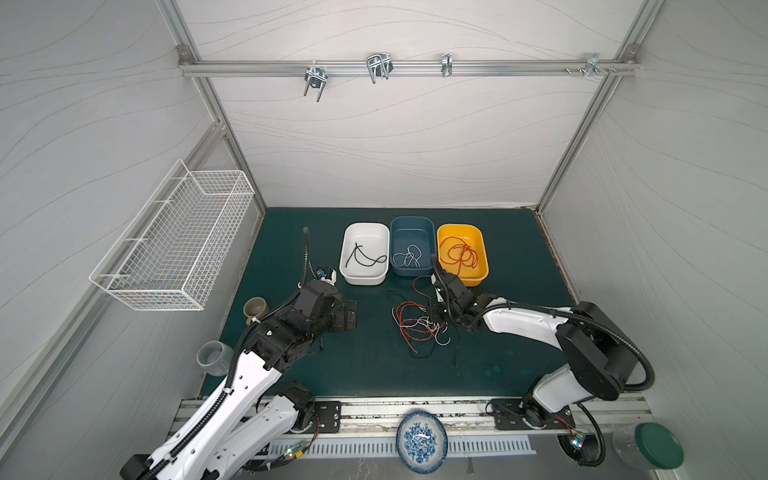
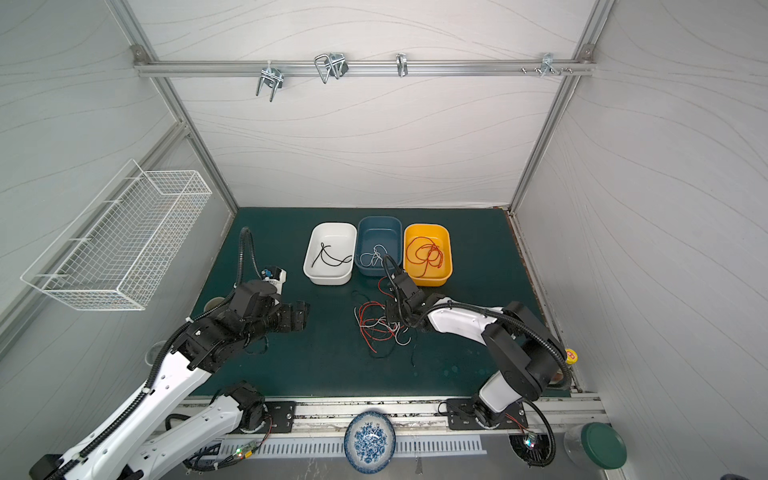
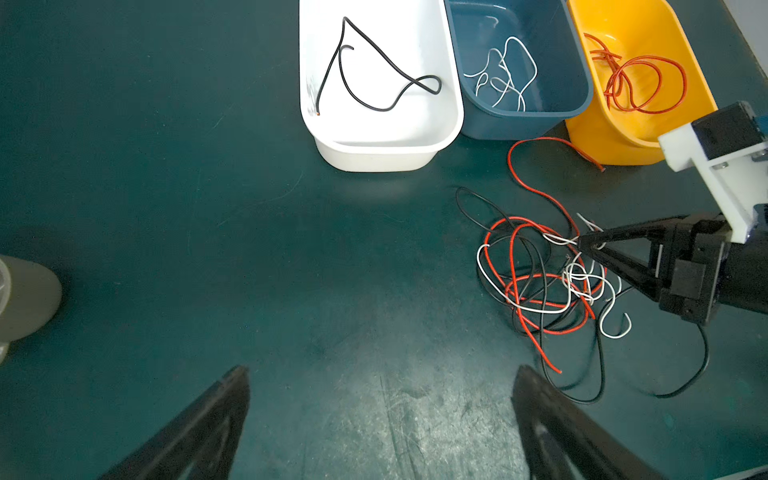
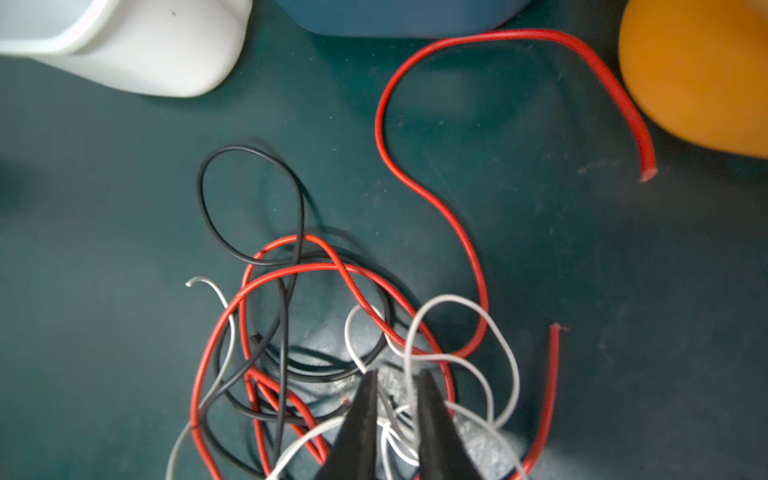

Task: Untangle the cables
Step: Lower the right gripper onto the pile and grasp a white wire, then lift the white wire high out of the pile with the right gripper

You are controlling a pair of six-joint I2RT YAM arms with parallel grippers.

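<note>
A tangle of red, white and black cables [image 1: 415, 328] [image 2: 380, 328] [image 3: 540, 282] [image 4: 311, 332] lies on the green mat in front of three trays. One red cable [image 4: 415, 178] trails off toward the yellow tray. My right gripper [image 1: 434, 318] [image 2: 390, 318] [image 3: 582, 245] [image 4: 397, 376] is down in the pile's right side. Its fingers are drawn close together, pinching white cable strands. My left gripper [image 1: 352, 316] [image 2: 305, 316] [image 3: 380, 374] hovers open to the left of the pile, with nothing in it.
The white tray [image 1: 348, 274] holds a black cable [image 1: 365, 259]. White cables [image 1: 409, 257] lie in the blue tray [image 1: 411, 272], red cables [image 1: 459, 253] in the yellow tray [image 1: 482, 257]. A mug [image 1: 254, 309] and a clear cup [image 1: 214, 357] stand at the left. A plate [image 1: 421, 440] sits in front.
</note>
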